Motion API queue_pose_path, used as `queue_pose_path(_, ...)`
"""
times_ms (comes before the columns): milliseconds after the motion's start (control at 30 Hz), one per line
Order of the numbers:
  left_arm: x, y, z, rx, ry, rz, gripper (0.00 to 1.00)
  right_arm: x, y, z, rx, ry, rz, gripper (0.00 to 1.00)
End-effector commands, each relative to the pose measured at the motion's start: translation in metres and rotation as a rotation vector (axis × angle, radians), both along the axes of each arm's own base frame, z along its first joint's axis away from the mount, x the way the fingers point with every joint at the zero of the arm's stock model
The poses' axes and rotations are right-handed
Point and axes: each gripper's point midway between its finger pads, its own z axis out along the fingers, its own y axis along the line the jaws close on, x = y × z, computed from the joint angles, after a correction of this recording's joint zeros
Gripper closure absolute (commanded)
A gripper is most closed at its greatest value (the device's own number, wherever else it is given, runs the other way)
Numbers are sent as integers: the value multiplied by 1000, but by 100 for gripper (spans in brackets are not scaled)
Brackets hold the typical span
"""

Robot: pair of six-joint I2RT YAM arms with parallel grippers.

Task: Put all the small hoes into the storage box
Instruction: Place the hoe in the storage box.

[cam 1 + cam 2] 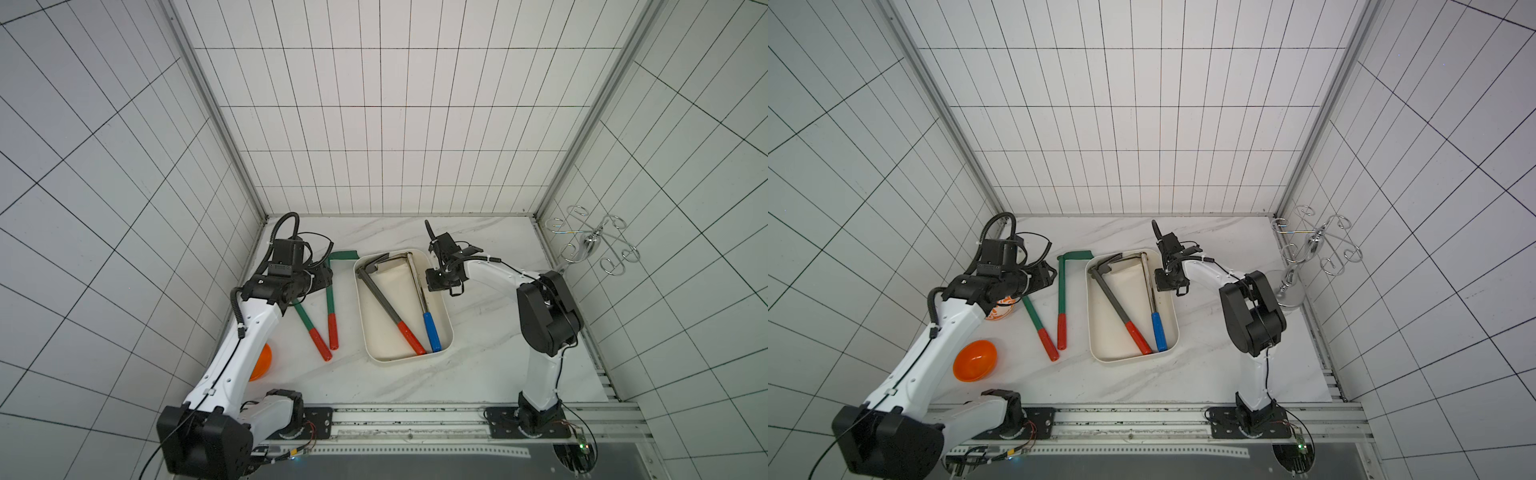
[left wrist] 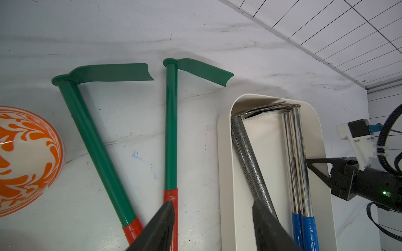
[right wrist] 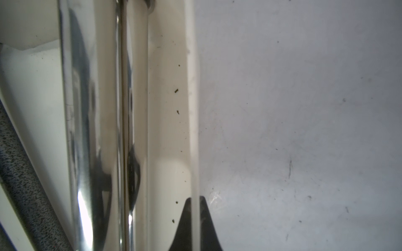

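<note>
- Mid-counter, nearer the back edge: storage box (image 1: 360,307) already holds grey hoe (image 2: 245,147) + chrome hoe (image 2: 298,152).
- Small hoe (image 2: 170,130) (my guess: the slimmer green one) lies on counter (image 2: 130,32) just beside box's left wall, not yet in.
- R gripper (image 3: 195,204) pinches box's right wall. L gripper (image 2: 213,204) spread, empty, above the red grips.
- Risk: second green hoe (image 2: 91,134) close by, grip ends near each other. L could take the wrong one or nudge both.
- Risk: box crowded, so blade may catch rim or ride up on the grey shaft.
- Risk: R pinch slips, box skids.
</note>
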Motion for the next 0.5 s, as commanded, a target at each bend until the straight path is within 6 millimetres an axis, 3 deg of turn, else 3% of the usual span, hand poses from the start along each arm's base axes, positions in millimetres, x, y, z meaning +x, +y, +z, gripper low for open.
queue_pose_path(0, 8, 3, 10, 15, -37, 3, 40, -5, -45, -7, -101, 8, -101, 100)
queue_pose_path(200, 11, 6, -3, 40, -18, 9, 40, -2, -52, -2, -107, -7, -110, 98)
queue_pose_path(467, 18, 17, -31, 108, 70, 46, 37, 1, -52, 21, -94, -57, -112, 71)
